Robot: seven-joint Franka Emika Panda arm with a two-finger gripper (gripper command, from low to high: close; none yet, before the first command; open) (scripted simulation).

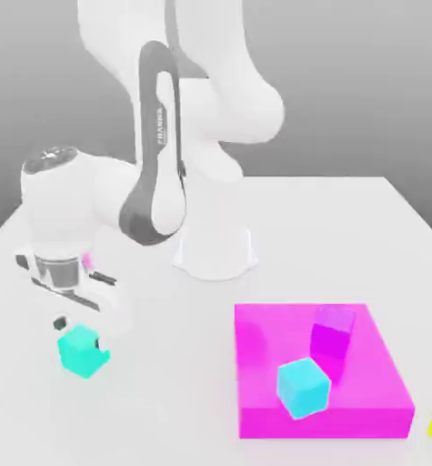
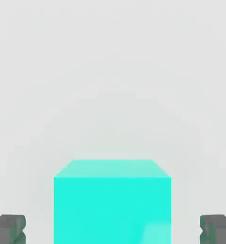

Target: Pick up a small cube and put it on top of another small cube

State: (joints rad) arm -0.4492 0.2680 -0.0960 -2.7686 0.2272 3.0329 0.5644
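- The tool [image 2: 113, 228] is open, its dark fingers [image 2: 9, 228] standing wide on either side of the small matte teal cube [image 2: 112, 207].
- That cube [image 1: 83, 350] rests on the white surface [image 1: 165, 400], towards the exterior view's left, untouched.
- To grasp well, I judge: descend straight, keep the cube centred, then close on its flat sides.
- The paler sky-blue cube [image 1: 303, 387] waits on the flat magenta slab [image 1: 265, 364], well apart.

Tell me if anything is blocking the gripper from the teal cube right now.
Nothing visible is. In the hand view the teal cube sits between the open fingers, with bare table around it. In the exterior view the gripper hangs directly over that cube.
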